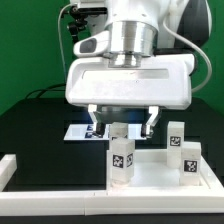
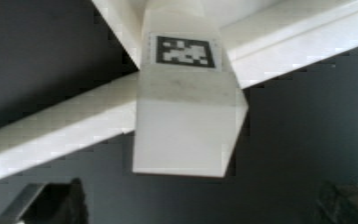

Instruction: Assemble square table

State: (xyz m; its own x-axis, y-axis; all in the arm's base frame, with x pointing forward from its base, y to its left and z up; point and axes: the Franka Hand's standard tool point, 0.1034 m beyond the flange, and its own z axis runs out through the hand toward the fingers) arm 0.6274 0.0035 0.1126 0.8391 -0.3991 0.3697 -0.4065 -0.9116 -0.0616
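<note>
Black cloth covers the table (image 1: pixel 30 125) you are working on, and a green wall stands behind it. Look at your pincer (image 1: pixel 124 124) first: its two fingers (image 1: pixel 151 120) are spread wide, and they hold nothing. They hang one on each side of the top of a small white leg (image 1: pixel 121 156) that stands upright with a black-and-white tag on its front. You can tell from the exterior view that neither finger touches the leg. In the wrist view, that leg (image 2: pixel 188 100) fills the middle of the picture, with its tag near the far end, and the dark finger tips (image 2: pixel 43 203) sit well out to the sides, apart from it. Your arm comes down from above at a slant, with the big white wrist block (image 1: pixel 130 80) sitting tilted over the leg. The leg stands on the white square top (image 1: pixel 160 180), which lies flat near the front of the table with its raised rim showing. Two more tagged legs (image 1: pixel 186 158) stand upright close together at the exterior view's right of the top. Behind your pincer, the marker board (image 1: pixel 78 131) lies flat on the black cloth. A low white border rail (image 1: pixel 14 165) runs along the front and the exterior view's left of the table.
</note>
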